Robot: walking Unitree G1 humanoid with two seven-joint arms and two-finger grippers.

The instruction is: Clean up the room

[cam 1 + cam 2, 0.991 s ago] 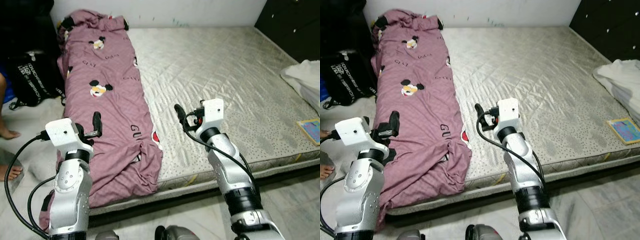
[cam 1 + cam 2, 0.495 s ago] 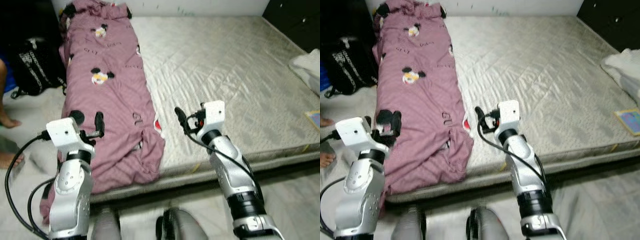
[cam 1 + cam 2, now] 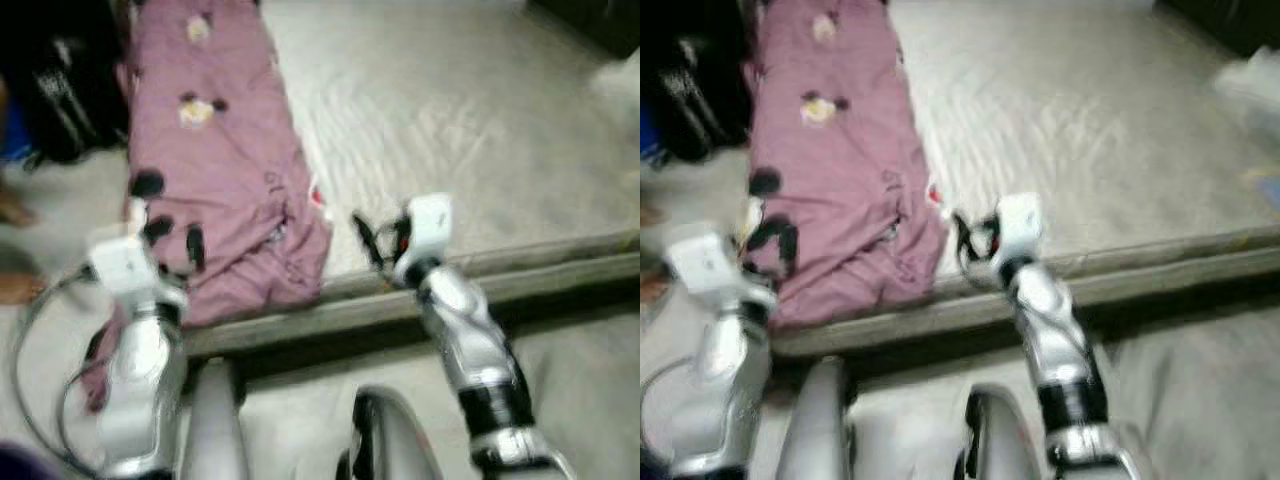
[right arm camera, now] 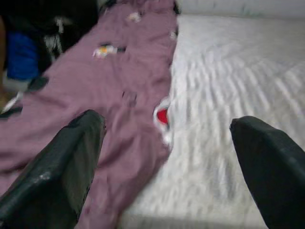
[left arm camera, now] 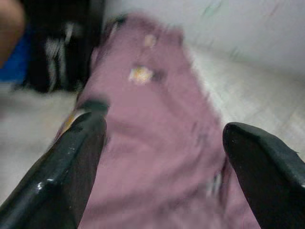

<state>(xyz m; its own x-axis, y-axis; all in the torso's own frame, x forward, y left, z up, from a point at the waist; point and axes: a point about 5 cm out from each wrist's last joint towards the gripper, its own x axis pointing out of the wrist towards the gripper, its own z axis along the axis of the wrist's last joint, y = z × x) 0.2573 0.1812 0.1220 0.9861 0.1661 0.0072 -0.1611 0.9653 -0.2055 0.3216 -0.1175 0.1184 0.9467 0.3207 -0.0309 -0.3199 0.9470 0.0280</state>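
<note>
A crumpled mauve cartoon-print blanket [image 3: 225, 170] lies along the left side of the bare grey quilted mattress [image 3: 450, 130], with a black bag [image 3: 55, 95] on the floor beside it. The left end effector [image 5: 157, 157] hovers over the blanket's near end with fingers spread apart, empty. The right end effector [image 4: 167, 157] hangs over the mattress edge just right of the blanket, also spread and empty.

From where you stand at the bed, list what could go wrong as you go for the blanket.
1. The pink blanket droops over the mattress edge toward the floor; pulling on it may drag it all down.
2. The head views are blurred, so aim may be off.
3. The left gripper and right gripper are both open and hold nothing; the black bag sits close beside the blanket, so the left arm could snag it.
</note>
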